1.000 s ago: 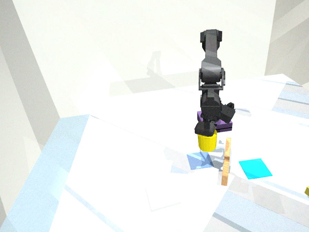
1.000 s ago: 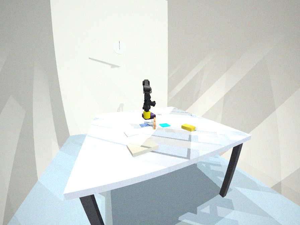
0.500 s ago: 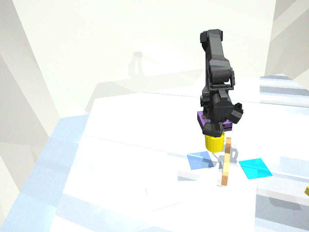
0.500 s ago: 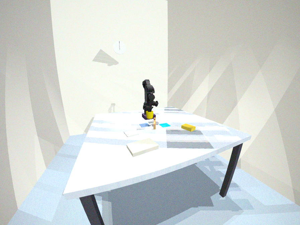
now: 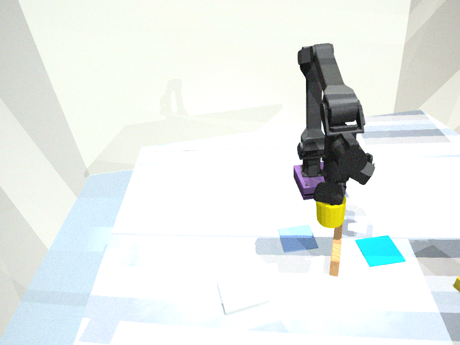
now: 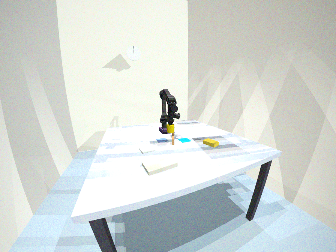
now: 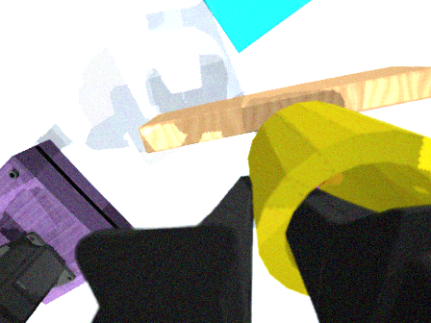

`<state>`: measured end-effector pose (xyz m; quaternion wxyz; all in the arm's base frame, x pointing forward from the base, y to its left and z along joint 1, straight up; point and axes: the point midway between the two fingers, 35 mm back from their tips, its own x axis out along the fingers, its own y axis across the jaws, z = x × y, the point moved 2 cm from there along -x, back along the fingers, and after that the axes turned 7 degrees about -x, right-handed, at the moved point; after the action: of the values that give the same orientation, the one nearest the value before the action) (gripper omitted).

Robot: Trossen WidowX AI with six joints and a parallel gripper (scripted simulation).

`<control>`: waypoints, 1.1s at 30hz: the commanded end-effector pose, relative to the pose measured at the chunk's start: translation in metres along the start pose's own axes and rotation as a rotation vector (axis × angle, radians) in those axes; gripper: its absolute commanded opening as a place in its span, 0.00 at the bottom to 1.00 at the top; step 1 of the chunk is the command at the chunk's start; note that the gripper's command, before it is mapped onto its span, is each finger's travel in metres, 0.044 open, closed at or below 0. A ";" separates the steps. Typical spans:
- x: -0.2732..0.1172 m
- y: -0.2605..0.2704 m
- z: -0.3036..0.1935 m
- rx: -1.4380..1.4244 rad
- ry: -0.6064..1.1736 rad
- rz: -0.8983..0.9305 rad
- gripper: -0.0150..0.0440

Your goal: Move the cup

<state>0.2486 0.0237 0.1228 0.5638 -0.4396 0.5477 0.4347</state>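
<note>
A yellow cup (image 5: 330, 215) (image 6: 170, 128) (image 7: 289, 144) hangs upright in the air at the wooden bar, between the two pads. My gripper (image 5: 331, 201) (image 6: 170, 124) (image 7: 271, 207) is shut on the cup's wall, one finger inside and one outside. Inside the cup, bits of orange and red marbles (image 7: 333, 179) show; the rest are hidden by the finger. A blue pad (image 5: 298, 238) (image 6: 162, 140) lies left of the bar in the top and exterior views. A cyan pad (image 5: 380, 250) (image 6: 184, 140) (image 7: 250, 19) lies to its right.
A wooden bar (image 5: 336, 252) (image 6: 173, 139) (image 7: 202, 122) stands between the pads, below the cup. A purple block (image 5: 308, 185) (image 6: 162, 130) (image 7: 63, 207) is under the arm's base. A yellow block (image 6: 210, 143) lies right, a white slab (image 5: 243, 296) (image 6: 146, 149) and cream block (image 6: 160, 165) nearer the front.
</note>
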 end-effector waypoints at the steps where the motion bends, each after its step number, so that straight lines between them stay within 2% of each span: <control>1: -0.001 -0.002 0.009 0.002 0.003 -0.006 0.25; 33: -0.003 -0.001 0.078 0.002 -0.003 -0.006 0.25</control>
<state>0.2643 0.0901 0.1258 0.5661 -0.4388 0.5454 0.4353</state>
